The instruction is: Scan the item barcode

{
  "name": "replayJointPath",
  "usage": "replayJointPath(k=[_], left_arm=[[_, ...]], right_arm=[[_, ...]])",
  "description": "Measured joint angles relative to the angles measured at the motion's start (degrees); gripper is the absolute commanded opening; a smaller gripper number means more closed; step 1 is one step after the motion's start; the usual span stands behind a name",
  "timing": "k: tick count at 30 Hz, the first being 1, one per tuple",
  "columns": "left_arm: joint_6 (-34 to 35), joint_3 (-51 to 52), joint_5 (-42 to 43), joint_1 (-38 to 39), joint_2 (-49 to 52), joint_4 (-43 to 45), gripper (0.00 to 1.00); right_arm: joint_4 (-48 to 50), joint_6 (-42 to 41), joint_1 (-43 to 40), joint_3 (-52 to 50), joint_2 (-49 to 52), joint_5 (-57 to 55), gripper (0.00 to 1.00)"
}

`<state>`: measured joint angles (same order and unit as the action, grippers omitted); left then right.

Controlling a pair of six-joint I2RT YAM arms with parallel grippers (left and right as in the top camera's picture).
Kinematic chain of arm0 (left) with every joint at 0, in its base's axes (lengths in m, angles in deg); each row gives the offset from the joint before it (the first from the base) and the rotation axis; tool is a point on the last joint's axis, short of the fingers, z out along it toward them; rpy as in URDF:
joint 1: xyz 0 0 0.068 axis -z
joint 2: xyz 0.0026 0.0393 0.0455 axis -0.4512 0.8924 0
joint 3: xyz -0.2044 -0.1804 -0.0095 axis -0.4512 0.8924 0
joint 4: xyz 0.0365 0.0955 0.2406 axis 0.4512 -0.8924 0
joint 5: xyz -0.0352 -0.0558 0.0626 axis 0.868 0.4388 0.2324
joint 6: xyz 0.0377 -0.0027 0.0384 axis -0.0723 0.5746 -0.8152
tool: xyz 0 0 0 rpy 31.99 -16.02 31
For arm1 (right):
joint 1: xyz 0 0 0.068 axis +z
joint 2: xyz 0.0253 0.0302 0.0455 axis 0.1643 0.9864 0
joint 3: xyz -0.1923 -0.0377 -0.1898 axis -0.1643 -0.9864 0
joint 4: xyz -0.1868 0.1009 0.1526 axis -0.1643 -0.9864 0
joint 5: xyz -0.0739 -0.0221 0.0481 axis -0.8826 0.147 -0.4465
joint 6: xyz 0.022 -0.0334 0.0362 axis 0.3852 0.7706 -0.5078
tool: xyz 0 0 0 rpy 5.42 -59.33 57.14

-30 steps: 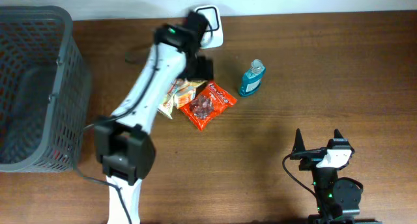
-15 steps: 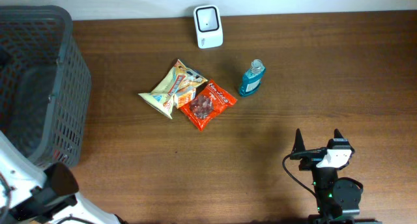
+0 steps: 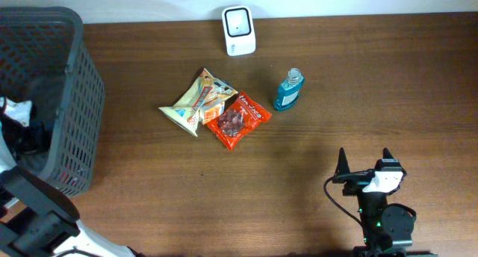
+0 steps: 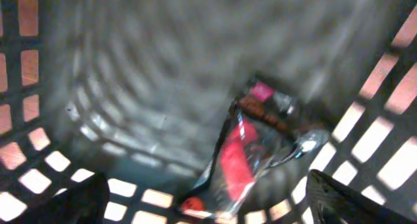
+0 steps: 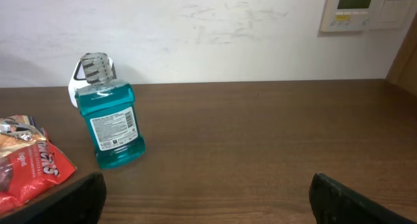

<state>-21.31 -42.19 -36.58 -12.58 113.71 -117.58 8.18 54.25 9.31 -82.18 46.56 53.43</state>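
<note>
1. Item location. One wrapped packet [image 4: 251,152], red with a clear film, lies flat on the floor of the basket [image 3: 75,100] at the left end of the surface [image 3: 336,85]. Its position inside the basket suggests that it is still waiting to be picked up and scanned.

2. Left tool [image 4: 208,201]. It hangs inside the basket directly above the packet. The fingertips stand wide apart and grip nothing. The packet rests on the basket floor, not on the tool.

3. Other items. A yellow snack packet [image 3: 196,101] and a red snack packet [image 3: 237,120] lie touching near the middle of the surface. A blue mouthwash bottle [image 3: 288,91] stands upright just to their right. All three sit close to the scanner [image 3: 239,31], presumably because they were set down there after scanning.

4. Scanner. It stands at the far edge, window facing the items.

5. Right tool [image 3: 365,161]. It is parked at the near right with the fingers spread, empty, well apart from every item.
</note>
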Motion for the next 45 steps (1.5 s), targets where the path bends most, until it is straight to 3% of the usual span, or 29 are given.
replayJointPath(k=[4, 8, 10, 12, 13, 14, 15, 16, 17, 18, 21, 25, 27, 31, 33, 34, 35, 37, 39, 41, 43, 45], left_arm=[[-16.87, 5.99, -1.46, 0.0, 0.0, -2.32, 1.0], [-28.2, 14.32, -2.03, -0.17, 0.0, -2.4, 1.0], [-29.9, 16.22, -2.08, -0.07, 0.04, -2.21, 0.94], [-30.71, 17.73, -2.08, -0.07, 0.07, -1.55, 0.78], [-31.04, 18.38, -2.08, -0.07, 0.07, 0.33, 0.76], [-31.36, 18.8, -2.1, -0.07, 0.11, 2.6, 0.77], [-31.41, 18.82, -2.1, -0.07, 0.11, 4.44, 0.91], [-31.34, 18.84, -2.08, -0.07, 0.11, 5.51, 0.89], [-30.84, 18.95, -2.1, -0.07, 0.11, 8.74, 0.75], [-30.51, 18.95, -2.1, -0.07, 0.11, 9.64, 0.69], [-29.88, 18.99, -2.08, -0.07, 0.17, 10.62, 0.31], [-26.47, 18.78, -2.38, -0.07, 0.33, 12.76, 0.07], [-21.53, 18.43, -2.99, -0.07, 0.2, 15.91, 0.0], [-9.88, 12.52, -2.86, -0.07, 1.51, 17.92, 0.0], [-1.07, 4.94, -2.32, -0.04, 1.77, 16.94, 0.0], [8.61, -3.58, -2.27, 0.0, 2.08, 17.16, 0.0], [14.01, -7.74, -1.9, 0.0, 2.1, 15.3, 0.0], [25.4, -19.39, 5.92, -0.07, 2.32, 12.76, 0.0], [35.93, -30.42, 24.94, -0.22, 0.04, 13.64, 0.0], [45.22, -36.3, 37.79, 1.05, -3.5, 14.03, 0.0], [48.59, -37.18, 43.65, 5.03, -7.23, 13.94, 0.0], [50.49, -37.73, 49.55, 15.3, -9.57, 11.76, 0.0]], right_arm=[[0.0, 0.0, 0.0, 0.0, 0.0, 0.0, 0.98], [0.0, 0.02, 0.0, 0.0, 0.0, -0.02, 0.98], [0.0, -0.02, 0.0, 0.0, 0.0, 0.0, 0.98], [0.0, 0.02, 0.0, 0.0, 0.0, 0.0, 0.98], [-0.02, -0.02, 0.0, 0.0, 0.0, 0.0, 0.99], [0.0, 0.0, 0.0, 0.0, 0.0, 0.0, 0.98], [0.0, 0.0, 0.0, 0.0, 0.0, 0.0, 0.98], [-0.02, 0.0, 0.0, 0.0, 0.0, 0.0, 0.98], [0.0, 0.0, 0.0, 0.0, 0.0, -0.02, 0.98], [-0.02, -0.02, 0.0, 0.0, 0.0, 0.0, 0.98], [0.0, -0.07, 0.0, 0.0, 0.0, 0.0, 0.98], [0.0, 0.02, 0.0, 0.0, 0.0, 0.0, 0.98], [0.0, 0.0, 0.0, 0.0, 0.0, 0.0, 0.98], [-0.02, -0.02, 0.0, 0.0, 0.0, 0.0, 0.98], [0.0, -0.02, 0.0, 0.0, 0.0, 0.0, 0.98], [0.0, 0.0, 0.0, 0.0, 0.0, 0.0, 0.98], [0.02, 0.02, 0.0, 0.0, 0.0, -0.02, 0.98], [0.02, 0.0, 0.0, 0.0, 0.0, -0.02, 0.98], [0.0, -0.02, 0.0, 0.0, 0.0, 0.0, 0.98], [0.0, -0.02, 0.0, 0.0, 0.0, 0.0, 0.98], [-0.02, 0.04, 0.0, 0.0, 0.0, 0.0, 0.98], [0.0, 0.0, 0.0, 0.0, -0.02, 0.02, 0.98]])
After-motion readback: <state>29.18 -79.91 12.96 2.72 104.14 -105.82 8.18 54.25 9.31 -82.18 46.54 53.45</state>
